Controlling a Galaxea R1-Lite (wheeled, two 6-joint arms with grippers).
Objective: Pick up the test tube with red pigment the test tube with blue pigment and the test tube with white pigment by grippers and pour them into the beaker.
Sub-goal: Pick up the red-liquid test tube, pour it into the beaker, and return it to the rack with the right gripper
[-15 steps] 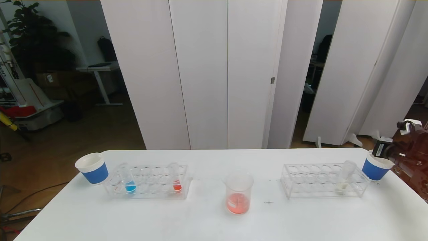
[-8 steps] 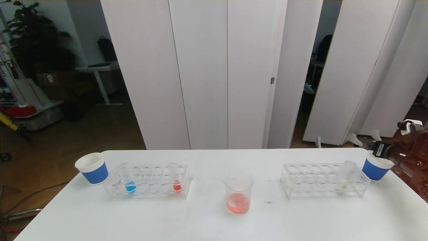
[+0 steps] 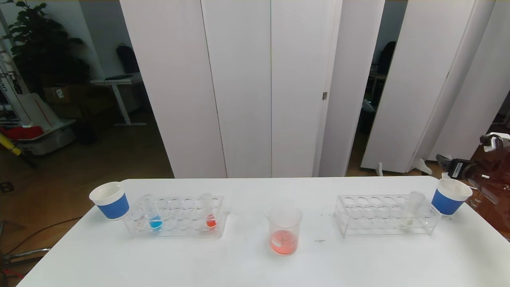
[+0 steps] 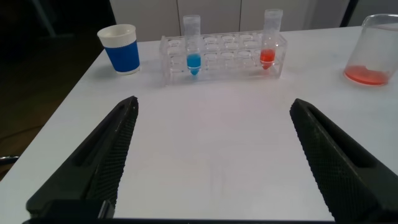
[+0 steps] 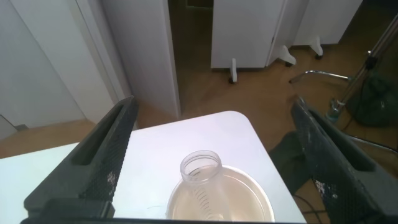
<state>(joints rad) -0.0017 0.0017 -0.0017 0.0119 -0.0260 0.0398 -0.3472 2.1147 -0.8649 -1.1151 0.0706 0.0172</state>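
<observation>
- Head view: my right claw (image 3: pixel 443 160) has lifted back off the right paper cup (image 3: pixel 450 201). A second ago it sat right at the cup's rim; now it hangs above and behind it, off the surface's (image 3: pixel 239 267) far right corner.
- Head view: the beaker (image 3: pixel 283 229) stands mid-surface with orange-red liquid at the bottom. The blue tube (image 3: pixel 153 217) and a red tube (image 3: pixel 209 213) stand in the left rack (image 3: pixel 179 232). The white tube (image 3: pixel 412 211) stands in the right rack (image 3: pixel 358 229). None of these has moved.
- Head view: my left claw is not in this view. The left paper cup (image 3: pixel 110 201) is by the left rack.
- Left wrist view: my left claw (image 4: pixel 211 155) is spread wide and empty, parked low over bare surface and well short of the rack (image 4: pixel 224 62). The blue tube (image 4: pixel 193 50), red tube (image 4: pixel 269 40) and beaker (image 4: pixel 373 50) are all ahead of it.
- Right wrist view: my right claw (image 5: pixel 211 106) is wide open and grips nothing. Below it an empty clear tube (image 5: pixel 200 167) stands in the cup (image 5: pixel 261 193).
- My read: one red pour is done and its empty tube is dropped off. Blue and white are not yet poured, and the white tube looks closest for the right arm.
</observation>
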